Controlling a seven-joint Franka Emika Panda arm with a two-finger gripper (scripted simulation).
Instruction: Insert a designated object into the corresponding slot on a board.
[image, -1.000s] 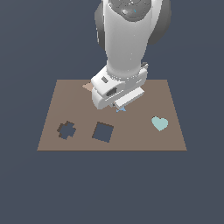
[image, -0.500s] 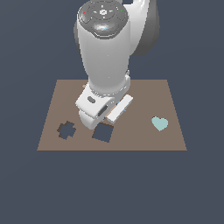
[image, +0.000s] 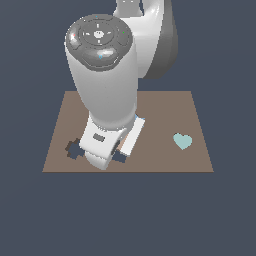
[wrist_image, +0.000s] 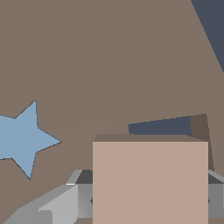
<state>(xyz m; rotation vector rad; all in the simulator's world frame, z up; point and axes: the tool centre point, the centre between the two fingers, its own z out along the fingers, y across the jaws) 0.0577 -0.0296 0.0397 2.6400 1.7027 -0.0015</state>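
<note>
Claw (wrist_image: 151, 201) grips square block (wrist_image: 150, 181); arm has swung from board (image: 165, 112) rear to over slot (wrist_image: 162, 126). Insertion next.

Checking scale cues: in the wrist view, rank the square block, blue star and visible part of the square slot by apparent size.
1. Square block, inflated by camera nearness.
2. Blue star, partly cropped.
3. Slot, mostly hidden.

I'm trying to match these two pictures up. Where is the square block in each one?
Exterior view: the block is not visible; the arm covers it.
Wrist view: the block fills the foreground, held between the gripper's fingers.
Shared landmark: the square slot.
</note>
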